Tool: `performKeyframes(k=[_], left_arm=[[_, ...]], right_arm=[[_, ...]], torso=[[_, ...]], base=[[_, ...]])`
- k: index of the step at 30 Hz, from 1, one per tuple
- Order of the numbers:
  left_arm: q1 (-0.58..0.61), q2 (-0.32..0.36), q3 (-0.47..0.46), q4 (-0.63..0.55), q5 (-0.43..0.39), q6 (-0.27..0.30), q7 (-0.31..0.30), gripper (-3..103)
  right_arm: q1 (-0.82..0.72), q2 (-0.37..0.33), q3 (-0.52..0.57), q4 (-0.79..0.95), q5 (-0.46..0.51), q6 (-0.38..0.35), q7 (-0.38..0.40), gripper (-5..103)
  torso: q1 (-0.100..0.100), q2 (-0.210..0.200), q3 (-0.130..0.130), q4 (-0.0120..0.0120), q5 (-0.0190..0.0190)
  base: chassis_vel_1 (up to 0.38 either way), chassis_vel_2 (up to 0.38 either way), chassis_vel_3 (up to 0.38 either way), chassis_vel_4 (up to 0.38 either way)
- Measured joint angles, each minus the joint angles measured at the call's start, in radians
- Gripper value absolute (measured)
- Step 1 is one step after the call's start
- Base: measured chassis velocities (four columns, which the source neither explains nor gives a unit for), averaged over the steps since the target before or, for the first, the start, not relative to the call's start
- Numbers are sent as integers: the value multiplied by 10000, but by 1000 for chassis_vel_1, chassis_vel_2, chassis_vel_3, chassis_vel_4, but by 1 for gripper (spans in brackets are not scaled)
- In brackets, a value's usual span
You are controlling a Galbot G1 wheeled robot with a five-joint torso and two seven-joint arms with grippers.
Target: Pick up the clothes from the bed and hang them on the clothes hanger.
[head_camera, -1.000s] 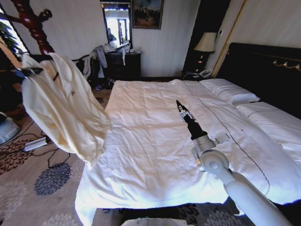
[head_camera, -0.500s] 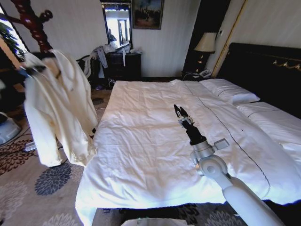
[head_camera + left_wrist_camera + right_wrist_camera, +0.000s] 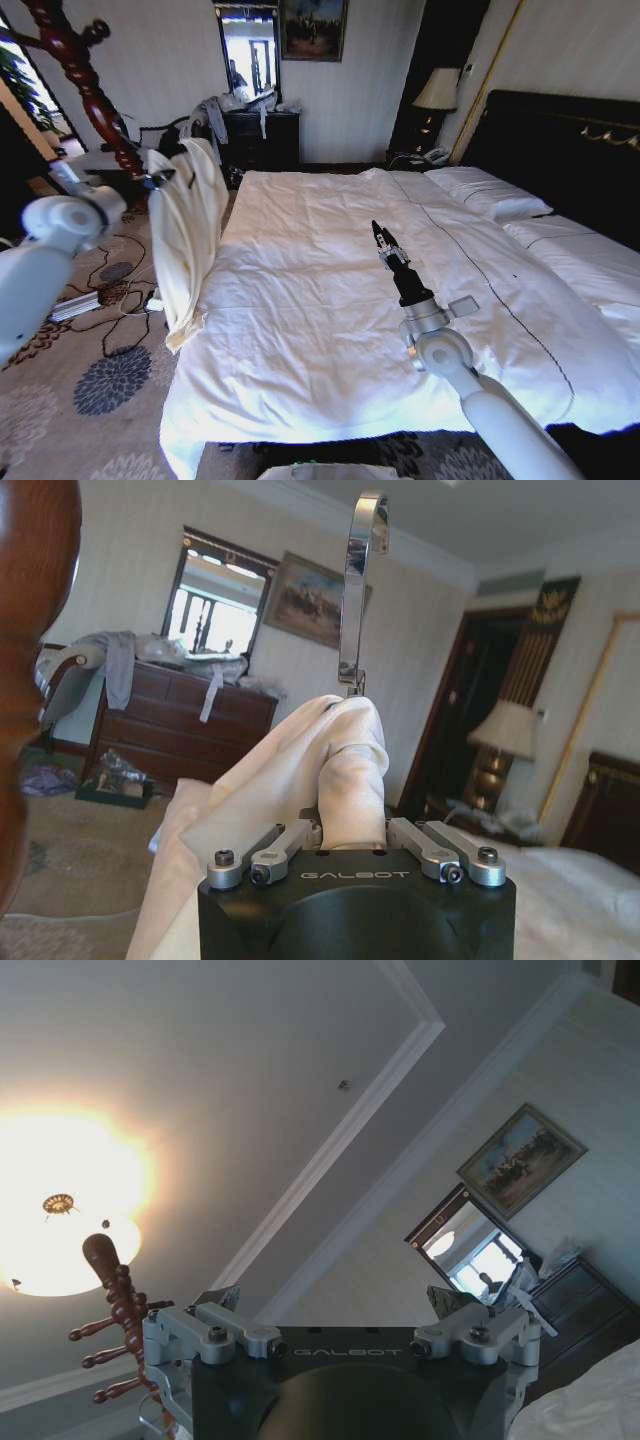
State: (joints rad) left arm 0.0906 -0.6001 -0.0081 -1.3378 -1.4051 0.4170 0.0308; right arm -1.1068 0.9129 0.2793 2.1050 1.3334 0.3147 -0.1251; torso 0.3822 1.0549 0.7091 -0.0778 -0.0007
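Over by the dark red coat stand (image 3: 92, 88), the left tool (image 3: 355, 855) is clamped on the cream clothes (image 3: 188, 230), pinching the bunched collar just below the silver hook (image 3: 358, 590) of the clothes hanger. The hook stands straight up above the tool and catches on nothing. The garment hangs down from the tool in a narrow fold, clear of the bed (image 3: 330, 290), with its lower hem dangling beside the mattress edge. The black shoulders of the hanger are wrapped in cloth, so I can't be sure they sit squarely inside the shirt. That is the first risk, I'd say: if the hanger has slid to one side, the shirt may slip off a shoulder once the tool lets go. The second is the hook itself. With the stand's wooden post right beside the tool, a small tilt of the wrist could knock the hook against the wood instead of dropping it over a peg, and a release then would send everything to the carpet. Further right, the right tool (image 3: 381, 236) is held out above the white duvet, apparently holding nothing; it's wide open.
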Motion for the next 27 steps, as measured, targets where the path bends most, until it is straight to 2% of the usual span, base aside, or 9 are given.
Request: performKeyframes(k=[1,3,5,6,9,14,16,21,27], left_arm=[[0,0,0,0,0,0,0,18],[-1186,-288,421,735,-81,308,8,18],[-2156,-391,832,1368,-16,613,118,18],[-2156,-391,832,1368,-16,613,118,18],[-3531,-517,1748,2364,108,1042,178,18],[-5418,-903,2991,3630,113,1537,186,18],[-6163,-1206,3304,4189,41,1752,111,18],[-7177,-1804,3763,5222,-149,2184,-123,18],[-7448,-2084,3903,5893,-105,2380,-205,18]], right_arm=[[0,0,0,0,0,0,0,100],[-14,9,31,-19,19,-1,20,100],[-77,-8,91,-22,26,-1,23,100],[-77,-8,91,-22,26,-1,23,100],[-175,-48,181,-20,29,-1,9,100],[-219,-91,217,27,26,9,-13,100],[-207,-122,229,61,33,16,-12,100],[-263,-228,366,141,93,47,-12,100],[-487,-364,552,188,118,146,-30,100]], torso=[[0,0,0,0,0],[0,0,-1,-8,11],[-4,1,-4,-5,14],[-4,1,-4,-5,14],[-4,2,-4,6,5],[-3,1,-2,-6,6],[-4,2,-4,-3,11],[-4,2,-3,-4,10],[-4,2,-3,-1,5]], base=[[0,0,0,0],[0,0,0,0],[0,0,0,0],[0,0,0,0],[0,0,0,0],[0,0,0,0],[0,0,0,0],[0,0,0,0],[0,0,0,0]])
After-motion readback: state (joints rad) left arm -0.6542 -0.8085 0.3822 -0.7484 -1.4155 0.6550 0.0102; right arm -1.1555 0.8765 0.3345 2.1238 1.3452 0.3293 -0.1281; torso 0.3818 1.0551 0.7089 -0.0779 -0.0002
